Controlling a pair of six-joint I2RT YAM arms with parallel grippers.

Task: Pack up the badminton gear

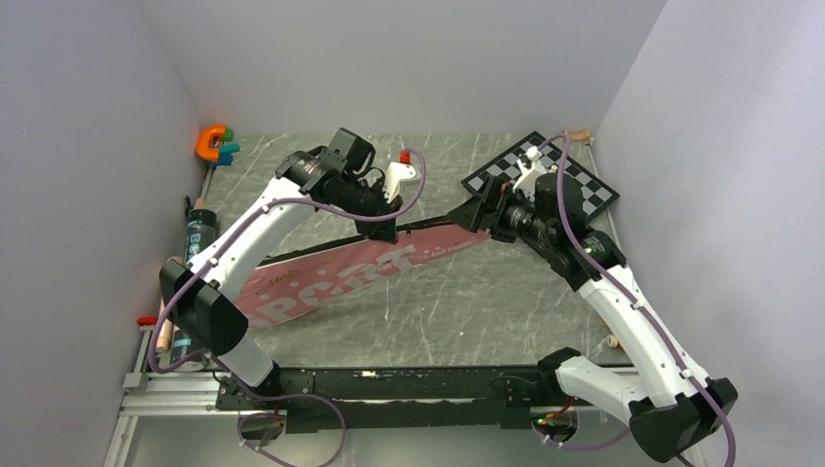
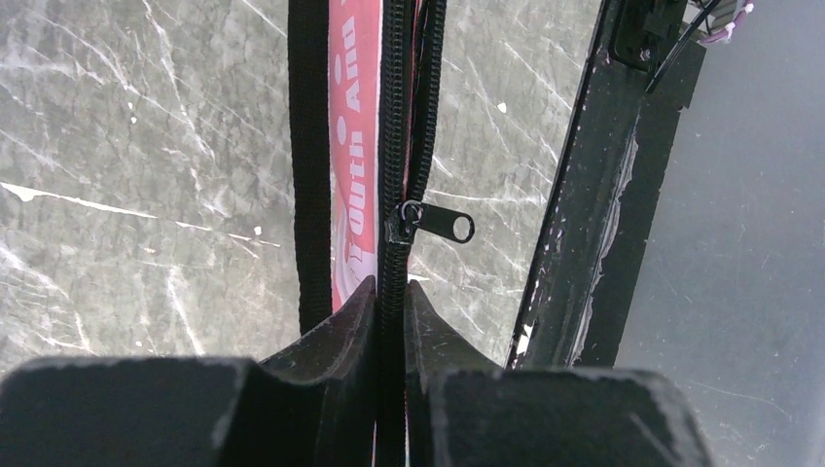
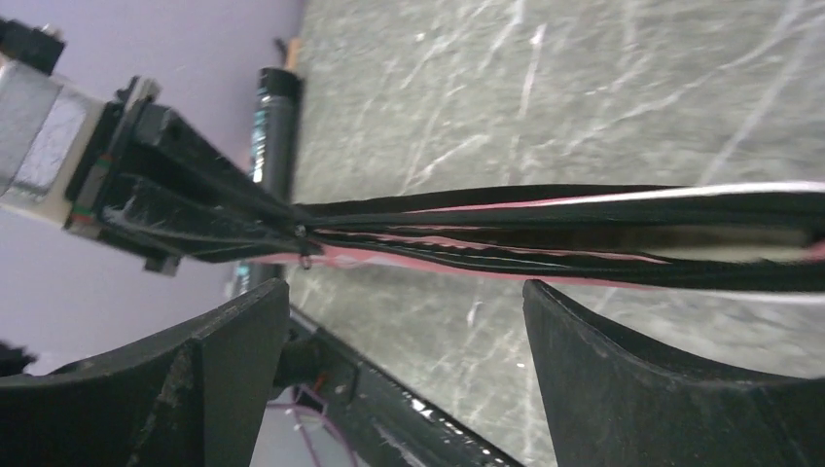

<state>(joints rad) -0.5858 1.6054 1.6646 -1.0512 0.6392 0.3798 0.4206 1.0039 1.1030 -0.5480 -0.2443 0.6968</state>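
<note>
Pink racket bag [image 1: 340,287], zipper [image 2: 395,146] pinched by left gripper [image 2: 391,288], right gripper [image 3: 406,292] wide open alongside

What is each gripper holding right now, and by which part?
The left gripper is shut on the pink bag, pinching its zipper edge right beside the zipper pull. The right gripper is open and holds nothing.

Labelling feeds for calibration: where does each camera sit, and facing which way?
Top external: above, behind left arm and right arm, facing down at the table; both show.
Left wrist: looks past the left hand at the zipper of the bag.
Right wrist: looks along the bag past the open right hand.
Shared: both wrists see the left hand pinching the bag.
</note>
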